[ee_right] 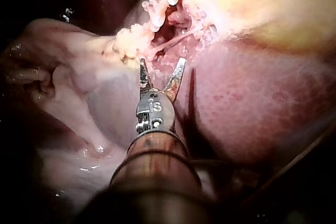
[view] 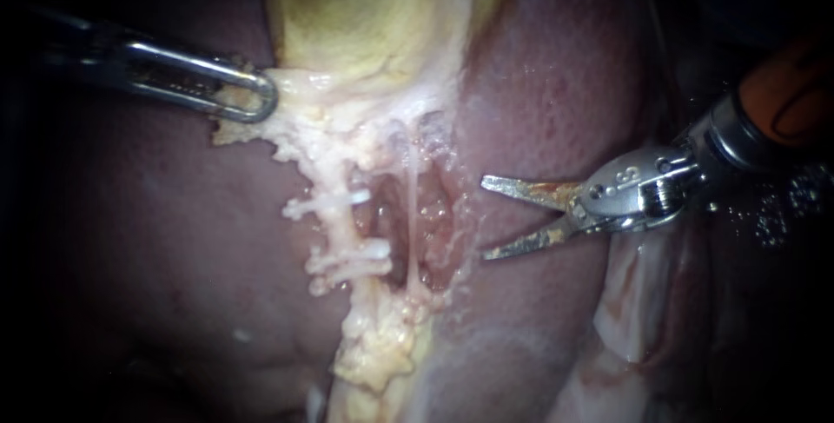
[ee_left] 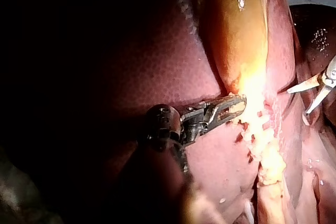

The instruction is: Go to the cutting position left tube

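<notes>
**Open blades face the clipped left tube across the window**

The right instrument [view: 484, 219] hovers over the liver [view: 556, 93], its pincer open and holding nothing, both blade tips aimed at the opened pocket below the gallbladder [view: 365, 15]. The left tube [view: 340, 232], thick and pale, lies beyond that pocket on the side away from the blades. Its long axis runs from the gallbladder's base down toward the fatty end, nearly square to the line of the blades. Two groups of clips [view: 326, 205] cross it, and the bare stretch between them looks the likely place to cut. A thin tube [view: 409, 214] stands in the pocket between the blades and the target, so the approach probably has to pass it without catching it. The left instrument [view: 252, 97] sits at the tube's upper end, its pincer closed on pale tissue [view: 234, 128] beside the gallbladder's base. It is occupied, so the reach would seem to fall to the right instrument.
</notes>
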Controlling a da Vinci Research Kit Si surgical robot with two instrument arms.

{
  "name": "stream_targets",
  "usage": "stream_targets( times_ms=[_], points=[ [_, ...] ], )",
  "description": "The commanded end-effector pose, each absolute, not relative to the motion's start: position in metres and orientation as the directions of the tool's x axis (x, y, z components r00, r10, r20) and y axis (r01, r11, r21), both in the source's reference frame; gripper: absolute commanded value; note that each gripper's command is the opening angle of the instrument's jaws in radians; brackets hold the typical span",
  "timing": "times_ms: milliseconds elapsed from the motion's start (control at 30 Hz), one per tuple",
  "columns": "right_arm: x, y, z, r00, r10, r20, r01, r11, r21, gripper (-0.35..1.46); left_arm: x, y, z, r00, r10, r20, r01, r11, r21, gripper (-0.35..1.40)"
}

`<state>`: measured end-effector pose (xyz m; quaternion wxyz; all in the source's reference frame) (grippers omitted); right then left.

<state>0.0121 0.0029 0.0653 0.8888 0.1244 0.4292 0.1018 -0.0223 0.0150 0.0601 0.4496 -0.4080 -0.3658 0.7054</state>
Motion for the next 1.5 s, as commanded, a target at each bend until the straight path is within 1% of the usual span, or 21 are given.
stream_targets(
  times_ms=[33,167,300,433,533,700,867,1033,1200,1433,1500],
  points=[
    [0.0122,0.0029,0.0653,0.610,0.289,-0.738,-0.074,0.948,0.310,1.45,-0.0219,0.0153,0.0594,-0.256,0.934,-0.250,-0.333,-0.328,-0.884,-0.35],
    [0.0125,0.0029,0.0652,0.606,0.290,-0.741,-0.062,0.945,0.320,1.45,-0.0214,0.0156,0.0588,-0.250,0.934,-0.254,-0.337,-0.330,-0.882,-0.35],
    [0.0136,0.0026,0.0651,0.597,0.293,-0.747,-0.028,0.938,0.346,1.45,-0.0214,0.0154,0.0592,-0.250,0.934,-0.256,-0.338,-0.332,-0.881,-0.35],
    [0.0153,0.0021,0.0650,0.562,0.300,-0.771,0.015,0.928,0.372,1.45,-0.0214,0.0154,0.0594,-0.250,0.934,-0.257,-0.338,-0.333,-0.880,-0.35],
    [0.0169,0.0016,0.0653,0.526,0.343,-0.778,0.030,0.907,0.420,1.45,-0.0215,0.0153,0.0594,-0.249,0.934,-0.257,-0.338,-0.333,-0.880,-0.35],
    [0.0196,0.0011,0.0667,0.507,0.368,-0.779,0.052,0.889,0.454,1.45,-0.0216,0.0151,0.0595,-0.249,0.934,-0.258,-0.340,-0.334,-0.879,-0.35],
    [0.0211,0.0006,0.0693,0.504,0.396,-0.768,0.063,0.869,0.490,1.45,-0.0217,0.0151,0.0595,-0.248,0.934,-0.258,-0.340,-0.334,-0.879,-0.35],
    [0.0213,0.0006,0.0720,0.504,0.395,-0.768,0.077,0.865,0.496,1.45,-0.0218,0.0150,0.0594,-0.248,0.934,-0.258,-0.341,-0.333,-0.879,-0.35],
    [0.0216,0.0011,0.0734,0.496,0.394,-0.773,0.102,0.858,0.503,1.45,-0.0218,0.0151,0.0594,-0.247,0.934,-0.258,-0.341,-0.333,-0.879,-0.35],
    [0.0231,0.0011,0.0732,0.416,0.380,-0.826,0.201,0.847,0.492,1.45,-0.0218,0.0150,0.0594,-0.247,0.934,-0.258,-0.342,-0.333,-0.879,-0.35],
    [0.0239,0.0010,0.0730,0.395,0.375,-0.838,0.230,0.844,0.485,1.41,-0.0218,0.0150,0.0594,-0.247,0.934,-0.258,-0.342,-0.333,-0.879,-0.35]
  ],
)
